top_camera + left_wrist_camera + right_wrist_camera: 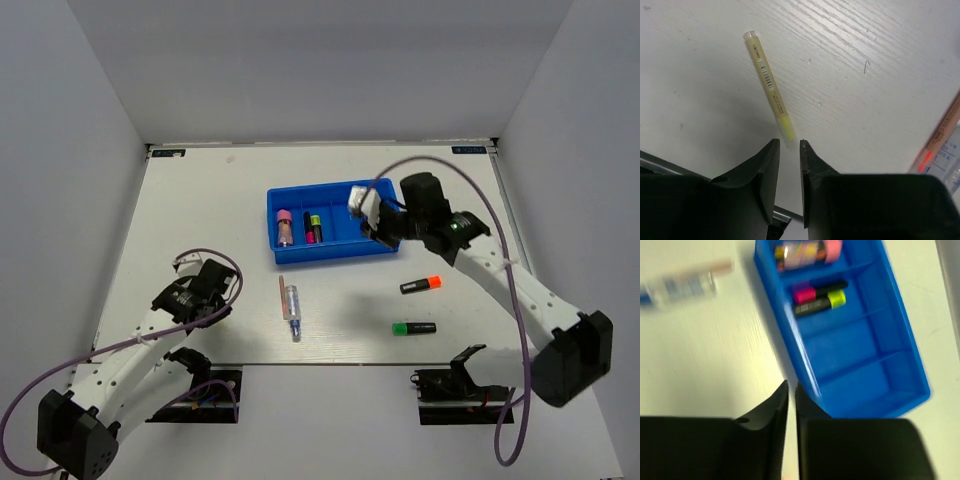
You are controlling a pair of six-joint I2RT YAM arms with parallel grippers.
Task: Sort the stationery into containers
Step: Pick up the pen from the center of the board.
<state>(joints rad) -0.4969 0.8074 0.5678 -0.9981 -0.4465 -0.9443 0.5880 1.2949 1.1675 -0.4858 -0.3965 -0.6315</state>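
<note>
Left wrist alone is showing a thin pale-yellow pen (767, 82) just beyond barely parted, empty left fingers (767, 170); right fingers (772, 412) are pinching nearly shut.

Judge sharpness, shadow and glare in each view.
Top external: sharp, evenly lit, only soft shadows on the table by both arms, no glare. Left wrist: crisp, the barcode on the yellow pen shows, with a faint shadow beside it. Right wrist: motion-blurred; the clear pen smears and the blue tray edges are soft.
</note>
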